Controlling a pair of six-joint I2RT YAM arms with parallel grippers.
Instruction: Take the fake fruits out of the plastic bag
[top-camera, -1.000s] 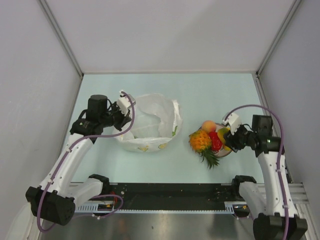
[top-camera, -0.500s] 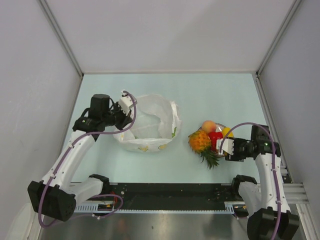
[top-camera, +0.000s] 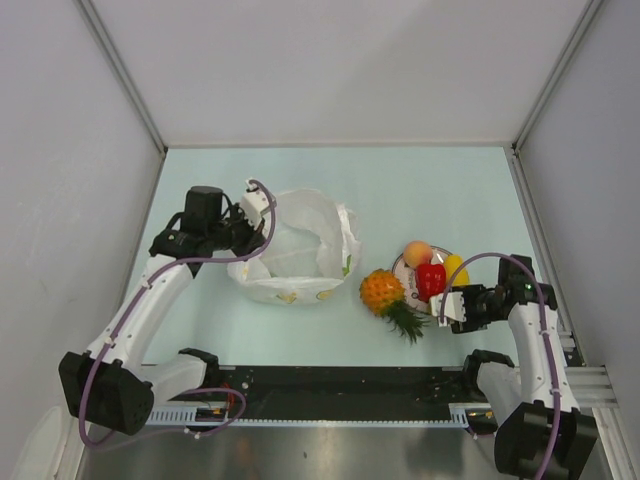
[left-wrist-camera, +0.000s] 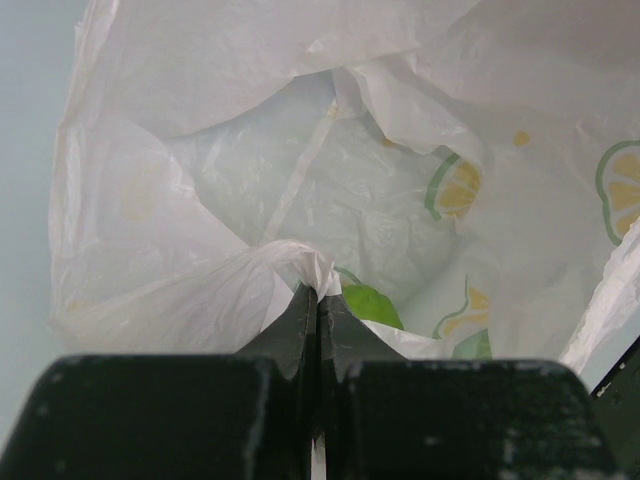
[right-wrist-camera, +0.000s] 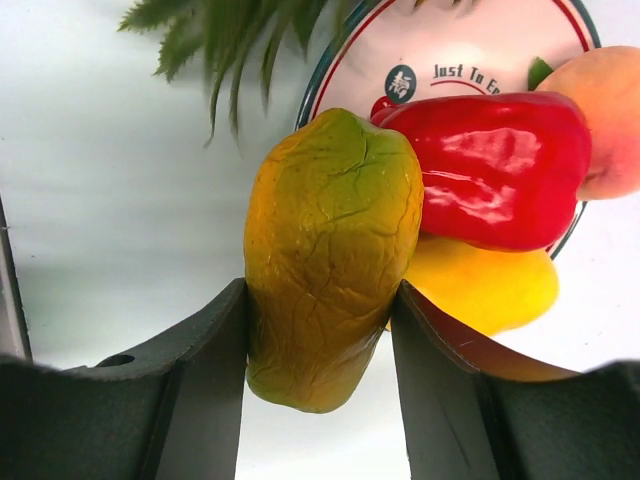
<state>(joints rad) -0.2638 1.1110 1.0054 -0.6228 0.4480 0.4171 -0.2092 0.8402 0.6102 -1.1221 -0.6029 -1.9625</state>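
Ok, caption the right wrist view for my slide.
Right jaws grip the mango by the plate holding red fruit, yellow fruit and peach.

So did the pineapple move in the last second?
Yes. The pineapple has shifted left, away from the plate and toward the bag.

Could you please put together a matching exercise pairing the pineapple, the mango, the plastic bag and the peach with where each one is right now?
Things:
1. pineapple
2. mango
3. plastic bag
4. peach

Places:
A. pinched in the shut left tool
B. lying on the table, off the plate
C. on the plate
D. gripped in the right tool

Pairs: 1-B, 2-D, 3-A, 4-C
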